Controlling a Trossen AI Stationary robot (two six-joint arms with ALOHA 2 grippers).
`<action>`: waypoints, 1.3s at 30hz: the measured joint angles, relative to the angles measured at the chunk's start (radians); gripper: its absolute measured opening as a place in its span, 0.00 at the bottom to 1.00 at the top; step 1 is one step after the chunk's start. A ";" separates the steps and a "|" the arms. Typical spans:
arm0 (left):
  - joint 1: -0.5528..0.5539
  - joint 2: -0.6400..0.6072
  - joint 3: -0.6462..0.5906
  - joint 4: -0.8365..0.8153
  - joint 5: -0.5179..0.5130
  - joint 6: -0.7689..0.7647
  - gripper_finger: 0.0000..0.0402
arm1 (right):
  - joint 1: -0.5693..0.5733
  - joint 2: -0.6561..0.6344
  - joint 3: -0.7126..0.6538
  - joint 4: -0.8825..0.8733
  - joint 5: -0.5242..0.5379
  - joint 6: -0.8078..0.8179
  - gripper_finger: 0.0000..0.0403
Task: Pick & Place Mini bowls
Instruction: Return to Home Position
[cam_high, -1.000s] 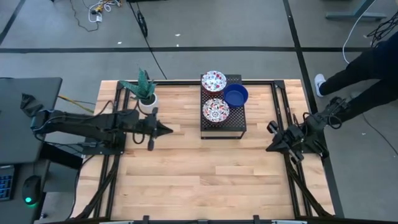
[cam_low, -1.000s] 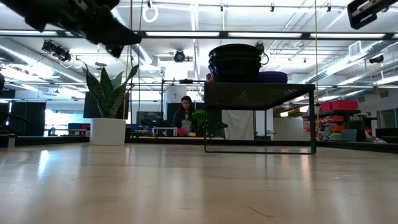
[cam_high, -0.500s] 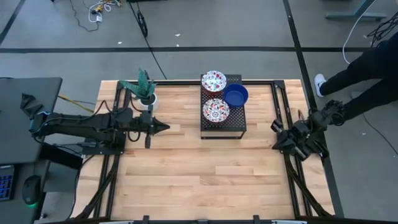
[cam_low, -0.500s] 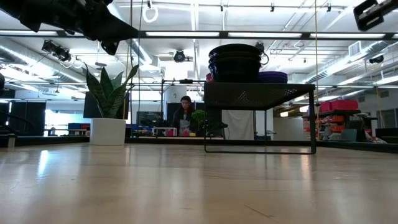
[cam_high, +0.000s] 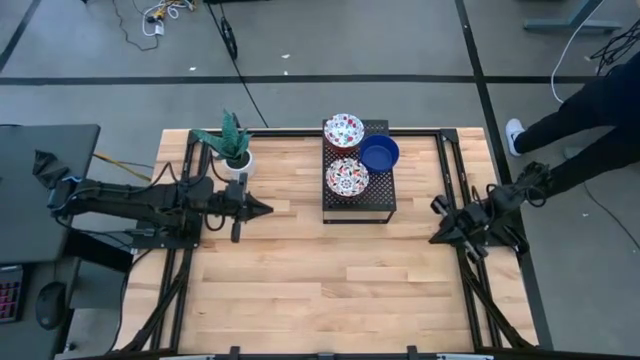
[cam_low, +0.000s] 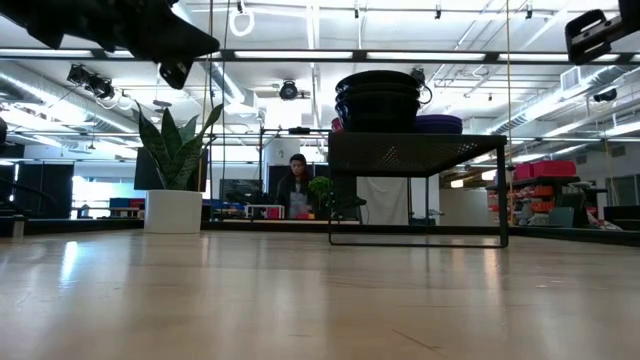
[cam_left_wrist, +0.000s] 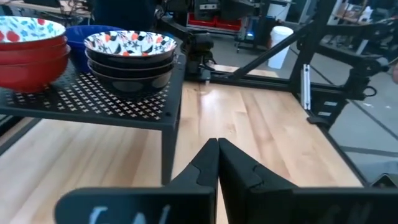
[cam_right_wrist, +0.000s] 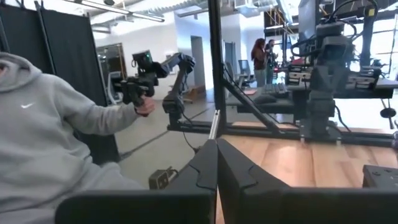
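Three stacks of mini bowls stand on a black mesh rack (cam_high: 358, 205) at the table's far middle. Floral-patterned bowls top two of them (cam_high: 344, 130) (cam_high: 347, 177); a cobalt blue bowl (cam_high: 379, 153) sits beside them. In the left wrist view the nearer floral stack (cam_left_wrist: 130, 50) has dark outsides, the farther one (cam_left_wrist: 31, 43) red outsides. My left gripper (cam_high: 266, 208) hovers shut, left of the rack, pointing at it (cam_left_wrist: 217, 149). My right gripper (cam_high: 433, 238) is shut (cam_right_wrist: 217, 155) near the table's right edge, clear of the rack.
A white pot with a green plant (cam_high: 237, 160) stands near the far left corner, just behind my left arm. The rack stands on thin legs (cam_low: 418, 150) with room beneath. A person in a grey hoodie (cam_right_wrist: 56, 124) is beyond the table's right side. Bare wood (cam_high: 330, 280) spans the near half.
My right gripper drew back a little toward the table's right edge, then returned toward the table's middle. My left gripper pulled back slightly toward the left edge and rose a touch. Both stay shut. The bowls have not moved.
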 joint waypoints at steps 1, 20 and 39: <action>-0.006 0.000 0.000 0.000 0.000 -0.007 0.03 | -0.005 0.000 -0.006 0.005 0.000 -0.004 0.01; -0.099 0.000 0.000 0.000 -0.095 -0.071 0.03 | -0.407 0.002 -0.195 0.104 -0.145 0.066 0.00; 0.052 -0.019 0.000 -0.019 0.115 0.065 0.03 | -0.558 0.011 -0.192 0.106 -0.115 0.047 0.07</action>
